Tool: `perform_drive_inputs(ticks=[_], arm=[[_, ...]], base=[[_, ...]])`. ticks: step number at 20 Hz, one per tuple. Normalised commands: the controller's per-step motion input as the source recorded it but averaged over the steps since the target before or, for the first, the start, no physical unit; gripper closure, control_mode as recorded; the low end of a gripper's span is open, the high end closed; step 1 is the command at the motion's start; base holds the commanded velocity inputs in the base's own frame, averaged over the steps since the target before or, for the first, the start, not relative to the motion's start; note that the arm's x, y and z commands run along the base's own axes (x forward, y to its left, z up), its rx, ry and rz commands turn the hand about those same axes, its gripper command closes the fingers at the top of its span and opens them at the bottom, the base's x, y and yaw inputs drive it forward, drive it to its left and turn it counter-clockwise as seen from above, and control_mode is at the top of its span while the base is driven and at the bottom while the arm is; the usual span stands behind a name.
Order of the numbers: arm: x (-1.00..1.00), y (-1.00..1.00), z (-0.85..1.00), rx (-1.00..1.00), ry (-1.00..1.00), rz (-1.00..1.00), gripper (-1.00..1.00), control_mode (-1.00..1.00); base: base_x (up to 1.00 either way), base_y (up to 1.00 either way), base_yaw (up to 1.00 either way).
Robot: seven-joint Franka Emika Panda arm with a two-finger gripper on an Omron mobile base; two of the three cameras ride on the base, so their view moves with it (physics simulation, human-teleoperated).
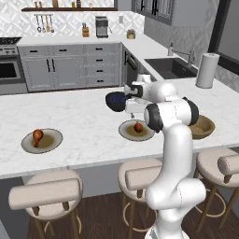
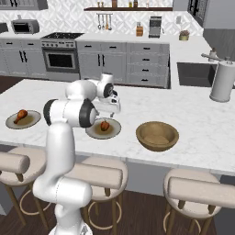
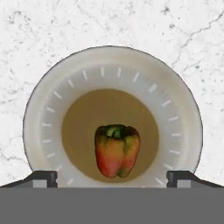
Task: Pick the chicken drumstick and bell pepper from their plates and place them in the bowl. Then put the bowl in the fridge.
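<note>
- The chicken drumstick (image 1: 38, 136) lies on its plate (image 1: 54, 142) near the front edge of the island counter (image 1: 79, 116), toward its left end, well apart from the arm; it looks untouched.
- The gripper (image 3: 112, 177) hangs over the middle plate (image 3: 43, 113), fingertips (image 3: 43, 176) spread wide and holding nothing, the bell pepper (image 3: 117, 150) centred between them, so I judge a straight descent would bracket it.
- The bell pepper sits in the plate's brown centre, stem end away from the fingertips.
- A dark blue bowl (image 1: 114, 100) stands just behind the hand.
- The wooden bowl (image 2: 157, 135) waits empty near the front edge, right of the pepper's plate, a short carry away.
</note>
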Motion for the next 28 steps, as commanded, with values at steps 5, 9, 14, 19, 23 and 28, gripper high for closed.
perform_drive_inputs(ticks=[5,9,14,19,23,28], arm=[[0.3,0.0,-0.4,0.0,0.05,0.0,-1.0,-1.0],[-0.36,-0.04,-0.16,0.03,0.06,0.0,-1.0,-1.0],[-0.64,0.0,-0.12,0.0,0.02,-0.02,-1.0,-1.0],[-0.69,0.05,-0.06,0.0,0.0,0.0,-1.0,-1.0],[-0.07,0.08,-0.11,-0.01,-0.16,0.0,-1.0,-1.0],[0.41,0.03,-0.19,-0.01,-0.19,0.0,-1.0,-1.0]], base=[[0.0,0.0,0.0],[0.0,0.0,0.0],[0.0,0.0,0.0],[0.0,0.0,0.0],[0.0,0.0,0.0],[0.0,0.0,0.0]])
